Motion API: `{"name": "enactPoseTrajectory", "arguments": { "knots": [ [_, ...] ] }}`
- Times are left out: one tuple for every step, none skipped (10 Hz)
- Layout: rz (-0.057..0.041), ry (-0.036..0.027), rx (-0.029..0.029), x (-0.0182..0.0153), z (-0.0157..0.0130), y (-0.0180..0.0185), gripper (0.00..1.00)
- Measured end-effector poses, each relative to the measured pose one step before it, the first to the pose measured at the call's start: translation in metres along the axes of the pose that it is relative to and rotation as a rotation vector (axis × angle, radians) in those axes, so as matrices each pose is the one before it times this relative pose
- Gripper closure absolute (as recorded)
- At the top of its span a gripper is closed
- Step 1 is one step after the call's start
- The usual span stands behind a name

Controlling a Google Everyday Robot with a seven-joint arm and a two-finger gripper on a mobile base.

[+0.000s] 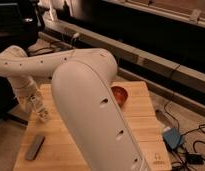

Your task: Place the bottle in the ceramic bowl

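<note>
The reddish-orange ceramic bowl (120, 95) sits on the wooden table (141, 130) right of centre, half hidden behind my big white arm (91, 105). My gripper (40, 111) hangs well above the table's left edge, far left of the bowl. A pale slim shape sits at the gripper's tip; I cannot tell whether it is the bottle. No bottle shows on its own anywhere else on the table.
A flat dark grey object (35, 146) lies on the table's front left corner. A blue box (172, 137) and cables lie on the floor to the right. A dark counter runs along the back.
</note>
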Motion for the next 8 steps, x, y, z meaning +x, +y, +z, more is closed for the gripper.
{"name": "enactPoseTrajectory", "arguments": {
  "knots": [
    [0.00874,-0.00381,-0.00507,-0.00035,0.00323,-0.00063,0.35],
    [0.00569,-0.00120,-0.00073,-0.00017,0.00293,-0.00080,0.35],
    [0.00365,-0.00137,0.00139,-0.00036,0.00336,-0.00015,0.35],
    [0.00145,-0.00065,0.00154,-0.00020,0.00271,0.00032,0.35],
    [-0.00111,-0.00191,0.00425,-0.00070,0.00299,0.00051,0.35],
    [-0.00108,-0.00119,0.00389,-0.00046,0.00203,-0.00013,0.35],
    [-0.00111,-0.00519,0.00713,-0.00153,0.00298,-0.00205,0.35],
    [-0.00170,-0.00321,0.00578,-0.00073,0.00276,-0.00213,0.35]
  ]
}}
